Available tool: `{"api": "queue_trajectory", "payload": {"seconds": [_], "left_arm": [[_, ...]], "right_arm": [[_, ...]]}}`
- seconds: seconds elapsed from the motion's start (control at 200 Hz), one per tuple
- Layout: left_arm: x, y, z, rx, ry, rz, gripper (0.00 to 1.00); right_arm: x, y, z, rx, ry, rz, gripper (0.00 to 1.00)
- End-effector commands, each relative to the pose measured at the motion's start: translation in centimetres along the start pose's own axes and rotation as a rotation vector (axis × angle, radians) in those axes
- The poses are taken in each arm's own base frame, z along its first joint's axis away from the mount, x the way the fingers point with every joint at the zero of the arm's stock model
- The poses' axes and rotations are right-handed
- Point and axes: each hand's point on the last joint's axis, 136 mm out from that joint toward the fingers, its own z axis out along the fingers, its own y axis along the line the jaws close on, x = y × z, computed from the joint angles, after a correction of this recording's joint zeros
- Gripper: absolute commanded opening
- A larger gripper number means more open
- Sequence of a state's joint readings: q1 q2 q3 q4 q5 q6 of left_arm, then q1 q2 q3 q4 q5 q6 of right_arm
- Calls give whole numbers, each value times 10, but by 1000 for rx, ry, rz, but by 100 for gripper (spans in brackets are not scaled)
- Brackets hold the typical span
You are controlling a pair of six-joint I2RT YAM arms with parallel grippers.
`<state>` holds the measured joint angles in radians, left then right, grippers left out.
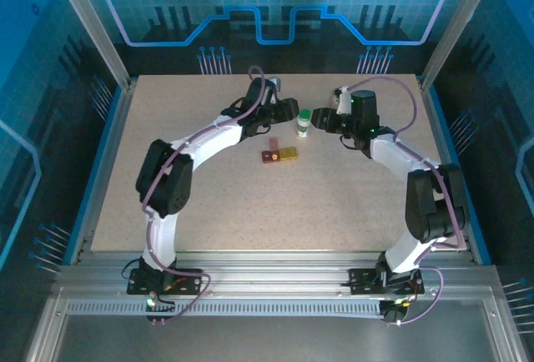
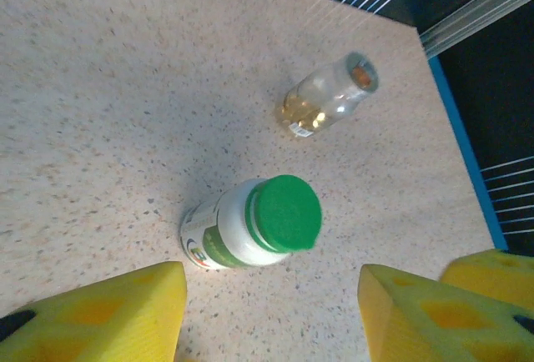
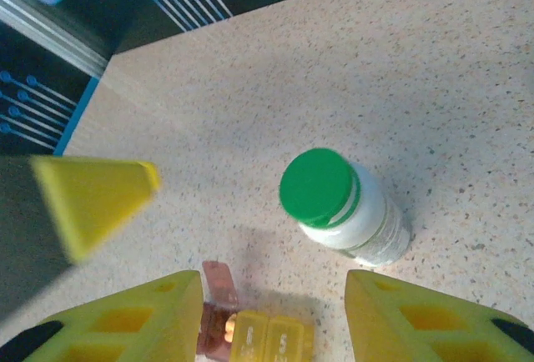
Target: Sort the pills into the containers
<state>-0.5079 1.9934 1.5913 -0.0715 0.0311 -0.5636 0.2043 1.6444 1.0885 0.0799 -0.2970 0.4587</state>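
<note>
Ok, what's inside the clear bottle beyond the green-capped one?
Yellowish pills lie at the bottom of the clear bottle, seen through its wall. How many cannot be told: they overlap.

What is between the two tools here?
In the top view, the green-capped white bottle stands upright between the left tool and the right tool; both are open, neither touching it.

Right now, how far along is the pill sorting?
Done: one lid of the red-brown box is open, with orange-ish pills inside. In hand: nothing; the left gripper and right gripper stand open either side of the green-capped bottle, cap on. Left: opening it and moving pills into the yellow box and red-brown box nearby.
</note>
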Motion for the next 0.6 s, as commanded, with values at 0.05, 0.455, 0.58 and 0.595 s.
{"api": "queue_trajectory", "payload": {"seconds": [0.05,0.455,0.58,0.595], "left_arm": [[-2,28,-41,-20,-18,0,59],[53,126,-25,-118,145,-133,57],[55,133,-13,-142,167,-127,56],[55,134,-11,-143,171,-126,56]], "right_arm": [[34,23,-2,24,124,-145,49],[106,15,36,65,328,-219,53],[115,9,47,87,355,-226,56],[116,9,48,88,358,-226,57]]}}
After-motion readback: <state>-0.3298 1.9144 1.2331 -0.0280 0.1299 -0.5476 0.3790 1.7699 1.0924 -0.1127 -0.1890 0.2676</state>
